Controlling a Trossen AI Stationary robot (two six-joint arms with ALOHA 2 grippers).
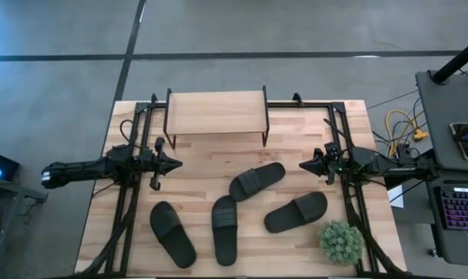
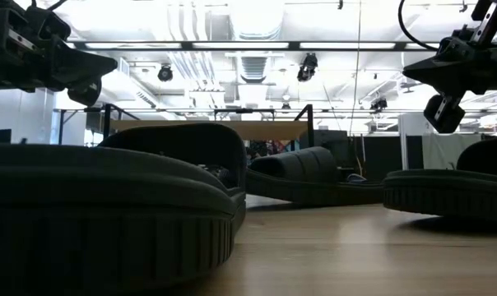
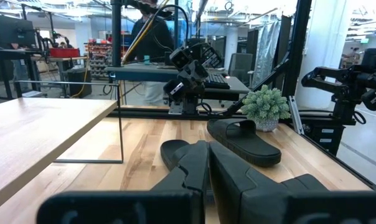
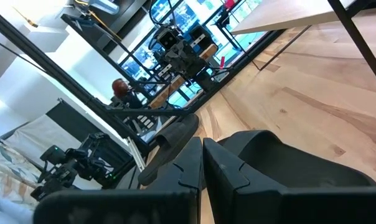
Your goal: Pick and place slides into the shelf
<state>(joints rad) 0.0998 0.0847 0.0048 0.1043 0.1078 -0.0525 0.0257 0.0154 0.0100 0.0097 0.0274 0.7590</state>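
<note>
four black slides (image 1: 234, 218) are lying loose across the front half of the table (image 1: 94, 225), none shelved yet. the shelf (image 1: 216, 113) is standing empty at the back edge. left gripper (image 1: 174, 163) and right gripper (image 1: 304, 165) are hovering at mid-table, jaws together, holding nothing, likely poised before a first pick.

Around your wooden tabletop (image 1: 311, 139) you're looking at grey concrete floor (image 1: 56, 85) crossed by dark lines. Off to your right sits a dark desk (image 1: 443, 101) with a backlit keyboard (image 1: 460, 208) and yellow cables (image 1: 400, 124). A small green potted plant (image 1: 341, 242) stands on the table's near right corner. Overhead you've got white ducts and pipes (image 2: 257, 25) with hanging spotlights (image 2: 306, 66). A person (image 3: 152, 37) stands at a bench behind.
</note>
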